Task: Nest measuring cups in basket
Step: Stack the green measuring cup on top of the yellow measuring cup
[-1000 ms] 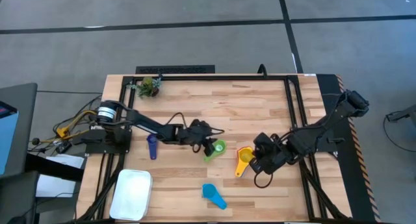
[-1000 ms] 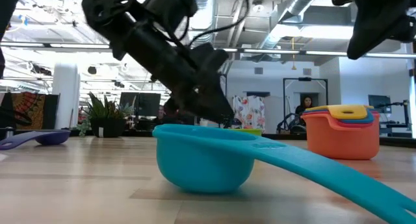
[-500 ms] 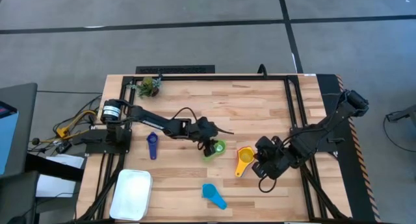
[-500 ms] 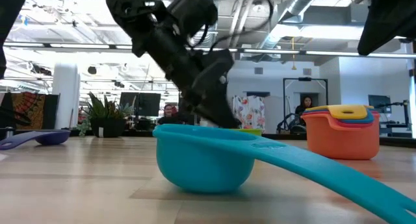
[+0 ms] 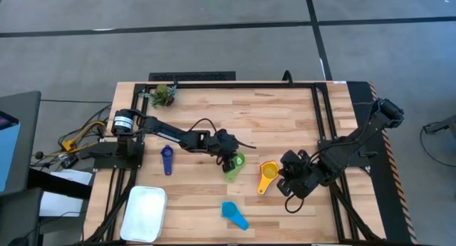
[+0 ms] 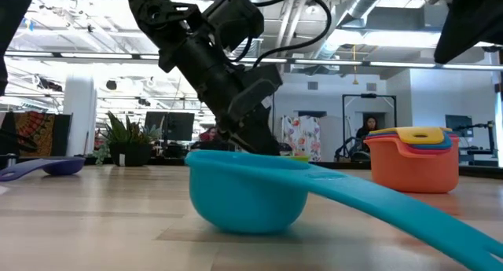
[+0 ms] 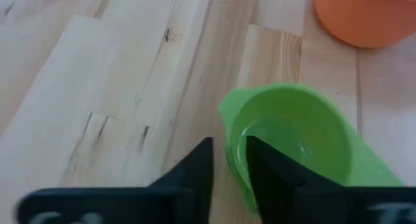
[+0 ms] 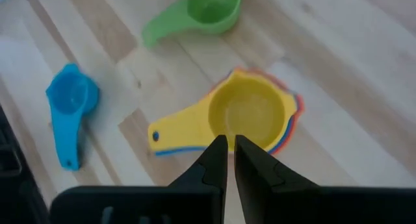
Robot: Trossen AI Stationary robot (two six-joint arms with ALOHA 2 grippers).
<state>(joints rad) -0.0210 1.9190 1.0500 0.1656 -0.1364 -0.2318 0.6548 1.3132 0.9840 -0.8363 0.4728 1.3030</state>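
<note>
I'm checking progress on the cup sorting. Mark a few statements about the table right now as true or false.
1. The left end effector straddles the rim of the green measuring cup. True.
2. The white basket holds the nested cups. False: no cups are in it.
3. The yellow cup tops a nested stack. True.
4. The light blue cup is in the stack. False: it lies alone on the table.
</note>
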